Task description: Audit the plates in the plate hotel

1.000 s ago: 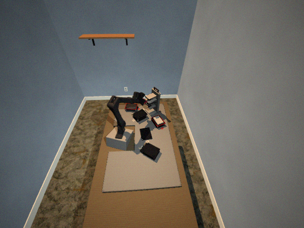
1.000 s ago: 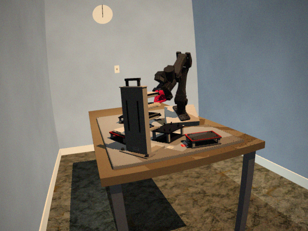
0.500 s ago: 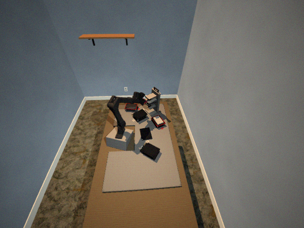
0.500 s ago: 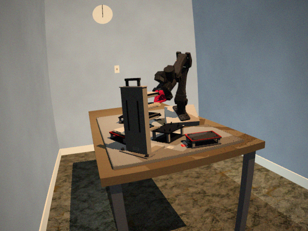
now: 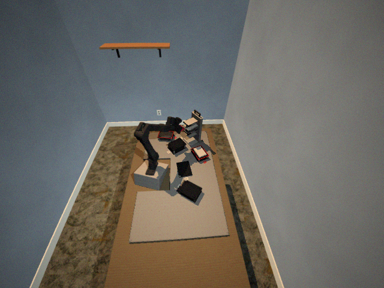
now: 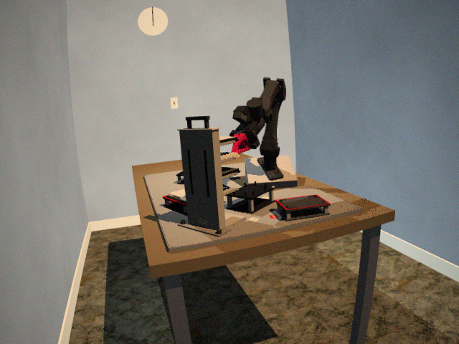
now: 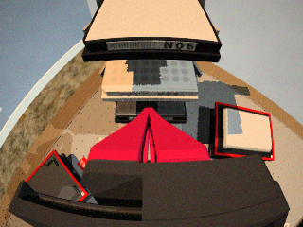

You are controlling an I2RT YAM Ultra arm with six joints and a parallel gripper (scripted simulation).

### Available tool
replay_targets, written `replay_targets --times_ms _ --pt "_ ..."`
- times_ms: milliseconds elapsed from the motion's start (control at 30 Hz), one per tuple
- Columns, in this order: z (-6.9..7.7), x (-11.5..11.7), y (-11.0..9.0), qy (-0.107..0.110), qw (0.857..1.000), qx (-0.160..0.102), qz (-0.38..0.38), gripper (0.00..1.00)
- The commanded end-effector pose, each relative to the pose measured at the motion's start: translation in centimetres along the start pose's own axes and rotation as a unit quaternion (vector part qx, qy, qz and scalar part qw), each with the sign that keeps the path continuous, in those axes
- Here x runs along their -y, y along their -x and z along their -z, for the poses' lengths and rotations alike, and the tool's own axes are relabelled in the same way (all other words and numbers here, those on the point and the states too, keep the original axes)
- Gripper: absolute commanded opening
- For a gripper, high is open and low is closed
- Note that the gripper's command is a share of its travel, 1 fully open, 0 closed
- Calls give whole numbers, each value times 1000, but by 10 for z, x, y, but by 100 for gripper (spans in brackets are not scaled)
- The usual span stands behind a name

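The plate hotel H1 (image 5: 196,123) (image 6: 201,178) stands at the far end of the mat. In the wrist view its top slot holds a tan-topped plate (image 7: 151,15) whose front label (image 7: 178,44) reads N06. One shelf lower lies a second plate (image 7: 151,78) with its wells showing; I cannot read a label on it. The lower shelves are mostly hidden behind my fingers. My red-fingered gripper (image 7: 150,113) (image 6: 234,147) (image 5: 182,128) is shut and empty. It points at the hotel's front, close before the plate under N06.
A red-edged quarantine nest (image 5: 206,157) (image 7: 219,128) carries a tan plate (image 5: 200,152) (image 7: 246,129). The other red-edged nest (image 5: 165,134) (image 6: 303,203) (image 7: 53,177) is bare. Three black nests (image 5: 176,144) (image 5: 184,168) (image 5: 189,189) lie nearer the arm's base (image 5: 151,176).
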State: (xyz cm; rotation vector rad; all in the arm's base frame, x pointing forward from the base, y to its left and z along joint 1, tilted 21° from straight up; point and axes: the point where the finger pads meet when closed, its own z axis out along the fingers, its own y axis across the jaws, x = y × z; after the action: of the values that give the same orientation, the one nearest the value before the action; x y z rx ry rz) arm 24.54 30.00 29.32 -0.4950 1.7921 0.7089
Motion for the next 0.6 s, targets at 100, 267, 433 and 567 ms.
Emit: replay_targets --times_ms 100,267,433,567 --pt "14 1 -4 -3 1000 2 -3 0" --pt "21 1 -9 -3 1000 2 -3 0" --pt "25 1 -11 -3 1000 2 -3 0" --pt "31 1 -15 -3 1000 2 -3 0"
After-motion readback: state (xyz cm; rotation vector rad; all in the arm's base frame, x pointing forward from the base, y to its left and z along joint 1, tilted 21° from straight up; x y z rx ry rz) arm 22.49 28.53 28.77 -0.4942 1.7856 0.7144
